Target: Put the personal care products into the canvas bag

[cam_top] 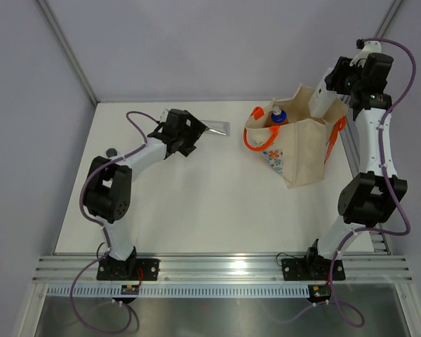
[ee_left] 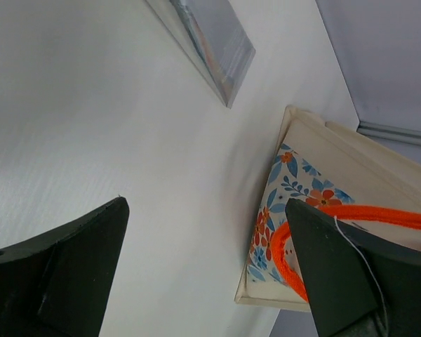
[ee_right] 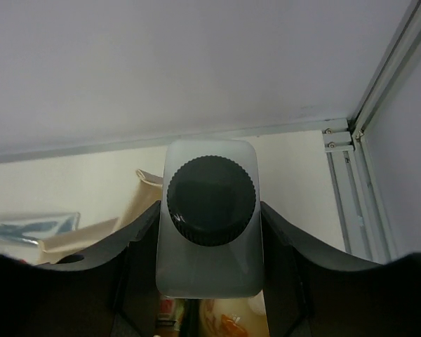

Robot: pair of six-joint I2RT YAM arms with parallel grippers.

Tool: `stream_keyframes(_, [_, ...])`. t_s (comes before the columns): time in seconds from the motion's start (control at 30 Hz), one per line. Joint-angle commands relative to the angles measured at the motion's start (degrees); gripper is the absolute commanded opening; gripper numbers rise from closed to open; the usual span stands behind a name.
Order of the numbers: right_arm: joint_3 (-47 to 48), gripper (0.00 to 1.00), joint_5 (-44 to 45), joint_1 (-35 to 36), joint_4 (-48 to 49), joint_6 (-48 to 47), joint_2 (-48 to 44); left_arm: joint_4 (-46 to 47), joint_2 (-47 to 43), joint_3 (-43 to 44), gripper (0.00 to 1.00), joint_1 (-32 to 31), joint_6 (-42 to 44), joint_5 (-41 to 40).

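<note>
Two hands and four articles, listed left to right.

1. My left hand (cam_top: 191, 133): released, fingers spread wide, low over the white worktop (cam_top: 196, 203).
2. Flat silver tube (cam_top: 216, 128): lying on the worktop just beyond that hand's fingertips, apart from them.
3. Beige canvas bag (cam_top: 302, 151) with orange handles and a floral print on its side: standing open toward the worktop's right edge.
4. Blue bottle with white cap (cam_top: 278, 116): inside the bag, cap up.
5. My right hand (ee_right: 210, 232): clenched on a white flat bottle with black cap (ee_right: 210, 210), held above the bag's open mouth.
</note>
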Motion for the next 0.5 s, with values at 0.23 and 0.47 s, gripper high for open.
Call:
stream_keyframes(0.23, [-6.6, 0.36, -22.1, 0.0, -4.5, -26.5, -6.6, -13.1, 12.1, 17.9, 0.99, 1.0, -4.6, -7.1])
stream_keyframes(0.47, [-17.2, 0.99, -23.6, 0.0, -1.0, -21.9, -17.8, -17.3, 21.6, 30.2, 0.99, 2.6, -7.0, -9.1])
